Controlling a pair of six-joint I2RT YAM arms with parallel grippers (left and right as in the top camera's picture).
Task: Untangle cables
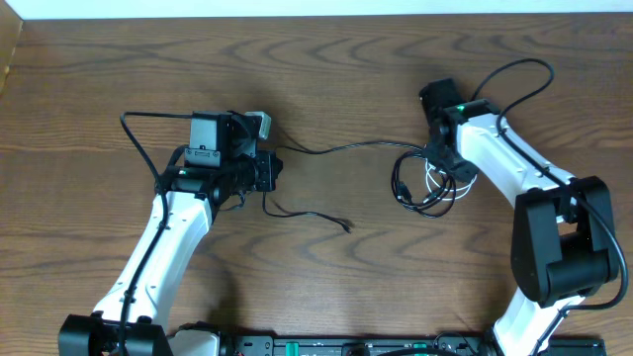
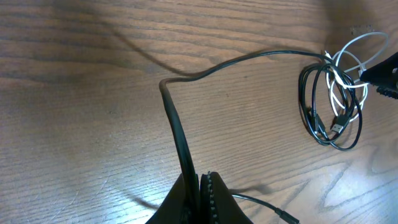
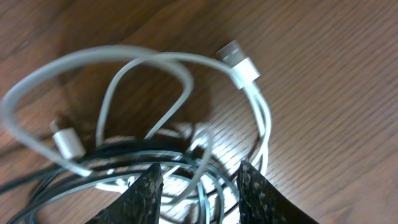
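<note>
A tangle of black and white cables point(image 1: 430, 188) lies on the wooden table right of centre; in the left wrist view the tangle point(image 2: 336, 99) sits at the far right. One black cable point(image 1: 336, 150) runs left from it to my left gripper point(image 1: 272, 170), which is shut on that black cable point(image 2: 177, 130); its loose plug end point(image 1: 347, 227) trails in front. My right gripper point(image 1: 450, 163) is down on the tangle's right side. In the right wrist view the right gripper point(image 3: 200, 193) is open, straddling several strands, with white cable loops point(image 3: 186, 68) and a white plug point(image 3: 239, 62) beyond.
The table's far edge point(image 1: 316, 18) runs along the top. A thick black arm cable point(image 1: 514, 74) loops behind the right arm, and another arm cable point(image 1: 138, 138) arcs left of the left wrist. Both arm bases stand at the near edge.
</note>
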